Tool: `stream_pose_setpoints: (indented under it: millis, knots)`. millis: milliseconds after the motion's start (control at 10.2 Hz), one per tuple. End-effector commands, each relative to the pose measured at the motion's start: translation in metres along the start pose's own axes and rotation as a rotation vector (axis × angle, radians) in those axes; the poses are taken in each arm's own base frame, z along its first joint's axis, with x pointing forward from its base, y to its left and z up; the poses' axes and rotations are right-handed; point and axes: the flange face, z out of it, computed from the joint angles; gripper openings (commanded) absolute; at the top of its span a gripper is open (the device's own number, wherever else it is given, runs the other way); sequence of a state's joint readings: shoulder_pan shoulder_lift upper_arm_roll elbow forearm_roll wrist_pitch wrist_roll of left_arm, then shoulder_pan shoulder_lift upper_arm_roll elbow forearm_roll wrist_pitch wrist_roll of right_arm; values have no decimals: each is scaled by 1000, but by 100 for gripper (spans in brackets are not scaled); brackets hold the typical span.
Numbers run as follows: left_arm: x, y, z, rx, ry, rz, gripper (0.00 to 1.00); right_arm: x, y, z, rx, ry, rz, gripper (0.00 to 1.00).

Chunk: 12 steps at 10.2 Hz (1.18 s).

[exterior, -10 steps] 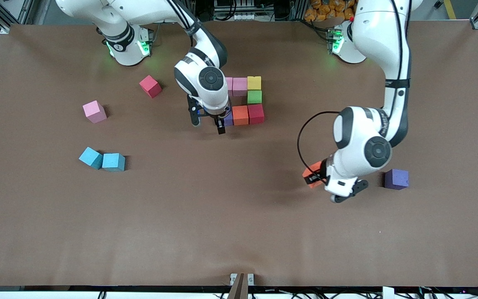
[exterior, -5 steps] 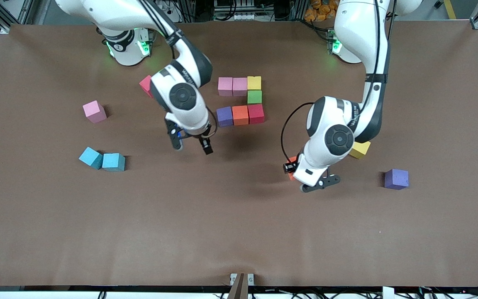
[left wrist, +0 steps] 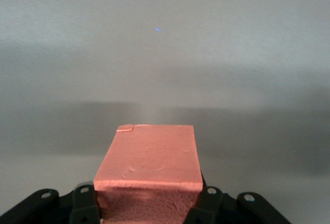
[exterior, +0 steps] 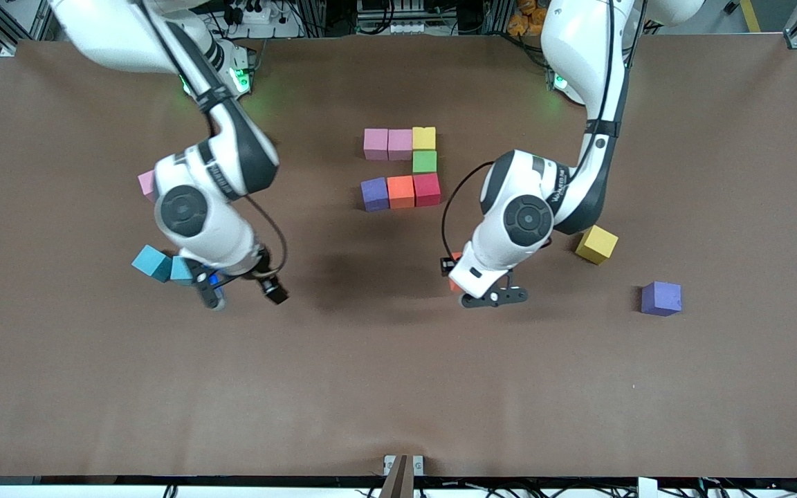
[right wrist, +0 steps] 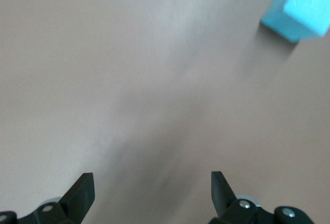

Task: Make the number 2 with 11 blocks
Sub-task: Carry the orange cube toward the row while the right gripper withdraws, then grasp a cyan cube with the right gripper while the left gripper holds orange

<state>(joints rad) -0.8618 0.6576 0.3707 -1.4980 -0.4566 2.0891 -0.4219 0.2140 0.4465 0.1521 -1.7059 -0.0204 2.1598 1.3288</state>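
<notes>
Right gripper (exterior: 241, 294) is travelling away from the partial number 2 (exterior: 402, 168), fingers spread wide and holding nothing, and is now arriving over the table just beside the two teal-blue blocks (exterior: 162, 265) at the right arm's end. Left gripper (exterior: 455, 274) is carrying its orange block (left wrist: 149, 162), clamped between the fingers, inward toward the table's middle. A yellow block (exterior: 596, 244), hidden earlier by the left arm, is now showing.

Even overhead light, soft shadows (right wrist view smeared)
</notes>
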Motion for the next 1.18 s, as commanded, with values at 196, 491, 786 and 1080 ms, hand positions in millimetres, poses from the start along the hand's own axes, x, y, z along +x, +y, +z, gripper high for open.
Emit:
stream_pose_setpoints:
  millis: [196, 491, 786, 1080]
  knots:
    - [-25, 43, 28, 25, -15, 87, 0, 48, 14, -5, -39, -25, -149, 100]
    - [-38, 63, 50, 46, -20, 105, 0, 107, 46, -2, -79, -58, -314, 100]
    - [-63, 99, 67, 50, -13, 69, 0, 123, 54, 4, -87, -71, -495, 100]
    - [-85, 118, 87, 57, -26, 43, 0, 143, 58, 7, -91, -68, -761, 100]
